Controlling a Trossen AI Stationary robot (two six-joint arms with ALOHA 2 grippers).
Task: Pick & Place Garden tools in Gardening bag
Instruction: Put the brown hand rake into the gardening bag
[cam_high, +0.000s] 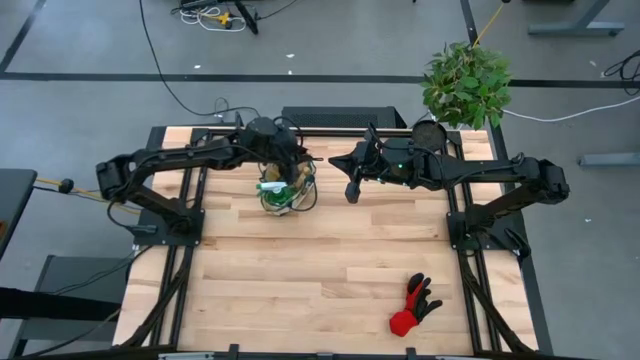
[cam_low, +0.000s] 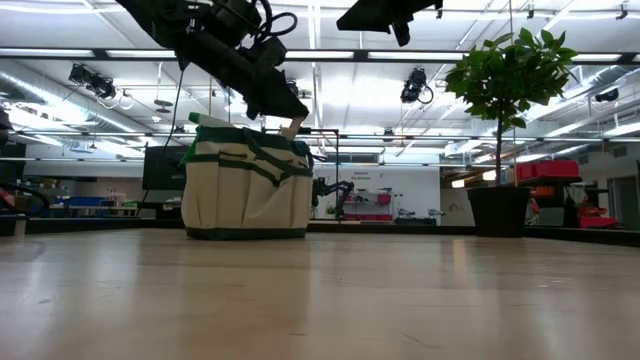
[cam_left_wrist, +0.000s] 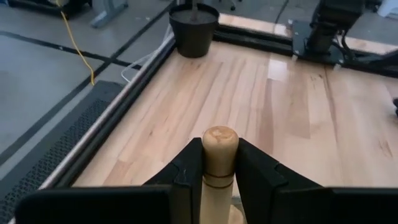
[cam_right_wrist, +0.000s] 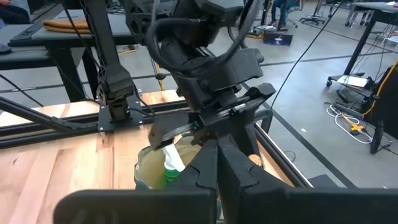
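The tan gardening bag (cam_high: 284, 192) stands at the table's far middle; it also shows in the low view (cam_low: 245, 190). A green spray bottle (cam_right_wrist: 170, 169) sticks out of the bag. My left gripper (cam_high: 278, 165) hangs right above the bag, shut on a wooden-handled tool (cam_left_wrist: 219, 155). My right gripper (cam_high: 352, 190) is shut and empty, raised high to the right of the bag. The red-and-black glove (cam_high: 414, 306) lies flat near the table's near right edge. Other wooden tool handles show inside the bag. My left gripper pinches the tool's wooden handle (cam_left_wrist: 219, 163) between its two fingers, just behind the rounded free end (cam_left_wrist: 219, 135), which sticks out past them. The fingers slant down over the bag, and the handle end (cam_low: 293, 127) shows just above the bag's rim. The tool's metal part is hidden.
A leafy plant (cam_high: 466, 82) in a dark pot (cam_low: 497, 210) stands at the far right corner. The arm bases (cam_high: 170, 215) (cam_high: 478, 228) stand at both sides. Bare wood (cam_high: 300, 290) lies in front of the bag.
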